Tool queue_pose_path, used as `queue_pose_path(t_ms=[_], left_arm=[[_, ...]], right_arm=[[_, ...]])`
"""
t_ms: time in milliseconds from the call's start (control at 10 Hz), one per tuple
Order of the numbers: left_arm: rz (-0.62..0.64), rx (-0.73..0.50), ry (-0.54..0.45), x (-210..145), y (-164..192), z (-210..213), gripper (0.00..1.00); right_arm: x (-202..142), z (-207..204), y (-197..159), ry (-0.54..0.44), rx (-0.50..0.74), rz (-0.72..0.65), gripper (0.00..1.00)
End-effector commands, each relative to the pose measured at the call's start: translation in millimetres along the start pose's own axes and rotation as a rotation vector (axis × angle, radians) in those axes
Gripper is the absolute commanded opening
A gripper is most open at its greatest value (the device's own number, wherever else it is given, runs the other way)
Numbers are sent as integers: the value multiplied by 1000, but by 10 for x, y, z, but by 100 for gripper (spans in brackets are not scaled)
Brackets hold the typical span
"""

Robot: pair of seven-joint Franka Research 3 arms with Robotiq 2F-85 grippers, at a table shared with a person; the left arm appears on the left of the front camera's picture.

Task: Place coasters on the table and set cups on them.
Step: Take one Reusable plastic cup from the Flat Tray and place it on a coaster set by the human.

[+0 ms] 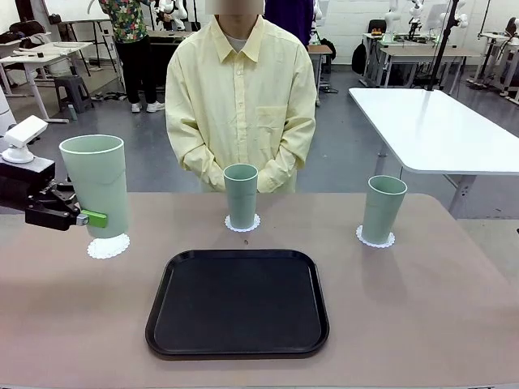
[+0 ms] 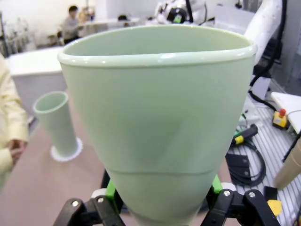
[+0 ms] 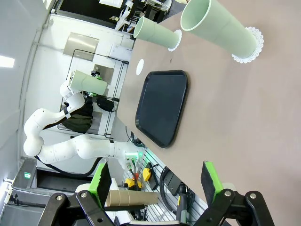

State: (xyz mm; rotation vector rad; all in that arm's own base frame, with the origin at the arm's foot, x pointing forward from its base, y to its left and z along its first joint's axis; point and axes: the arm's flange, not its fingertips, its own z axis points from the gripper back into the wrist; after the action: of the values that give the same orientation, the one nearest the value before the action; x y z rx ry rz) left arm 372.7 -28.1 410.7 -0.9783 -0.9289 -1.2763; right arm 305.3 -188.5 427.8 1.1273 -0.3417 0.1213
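- Two tall mint-green plastic tumblers (image 1: pixel 241 195) (image 1: pixel 383 207) are already standing on lacy white paper doilies (image 1: pixel 242 224) (image 1: pixel 375 237) on the beige tabletop (image 1: pixel 422 308).
- The left gripper (image 1: pixel 87 217) is clamping the third tumbler (image 1: pixel 96 185) above the last doily (image 1: pixel 108 246); contact is looking unclear.
- The right gripper (image 3: pixel 155 181) is hanging wide open, empty.
- The held tumbler's base is sitting hidden in the left wrist view.

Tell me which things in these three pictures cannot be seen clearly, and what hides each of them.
- Front view: the left hand hides the lower side of the held cup.
- Left wrist view: the held cup covers its coaster, the black tray and the finger pads.
- Front view: the small dark speck before the middle cup is too small to name.
- Right wrist view: the table is cut off by the right edge.
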Motion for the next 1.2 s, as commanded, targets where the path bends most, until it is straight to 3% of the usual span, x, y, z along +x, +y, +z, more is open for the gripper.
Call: queue_pose_path(t_ms=[0, 100, 200, 500, 600, 900, 1000, 1100], left_arm=[[-56, -49, -8, -46, 437, 277, 81], [-40, -40, -98, -129, 820, 571, 81], [-73, -105, -152, -376, 1428, 1069, 81], [-89, -84, -113, -403, 1657, 1237, 81], [-86, -43, -70, -504, 1684, 1299, 81], [-93, -21, -61, -535, 1681, 1381, 81], [-47, 62, -52, -472, 1603, 1304, 81], [-84, -34, -68, -558, 1776, 1416, 81]], right_arm=[[-16, -2, 3, -5, 11, -4, 100], [-16, -2, 3, -5, 11, -4, 100], [-16, -2, 3, -5, 11, -4, 100], [-16, -2, 3, -5, 11, -4, 100], [-16, -2, 3, -5, 11, -4, 100], [-16, -2, 3, -5, 11, -4, 100], [-16, -2, 3, -5, 11, -4, 100], [-16, -2, 3, -5, 11, -4, 100]])
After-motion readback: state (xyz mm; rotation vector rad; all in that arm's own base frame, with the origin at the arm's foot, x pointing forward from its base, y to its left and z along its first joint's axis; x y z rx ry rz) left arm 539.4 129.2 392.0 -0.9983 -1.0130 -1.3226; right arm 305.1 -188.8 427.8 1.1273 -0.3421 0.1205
